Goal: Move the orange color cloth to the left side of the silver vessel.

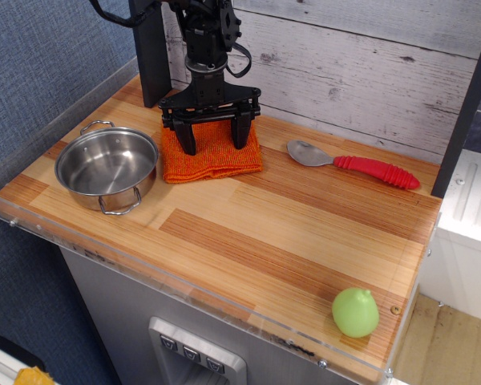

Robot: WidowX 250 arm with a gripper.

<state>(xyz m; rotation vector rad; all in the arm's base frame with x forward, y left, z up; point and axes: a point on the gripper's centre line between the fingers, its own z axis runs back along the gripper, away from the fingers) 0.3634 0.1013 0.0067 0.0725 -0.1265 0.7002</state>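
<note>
The orange cloth [211,159] lies flat on the wooden counter, just right of the silver vessel [107,166], nearly touching it. The vessel is a shiny shallow pot with two wire loop handles, standing empty at the left. My black gripper [213,143] hangs straight down over the cloth's back half, its two fingers spread wide with their tips on or just above the fabric. It holds nothing that I can see.
A metal spoon with a red handle [354,164] lies to the right of the cloth. A green pear-shaped object [355,312] sits at the front right corner. A clear plastic rim [56,112] edges the counter; a plank wall stands behind.
</note>
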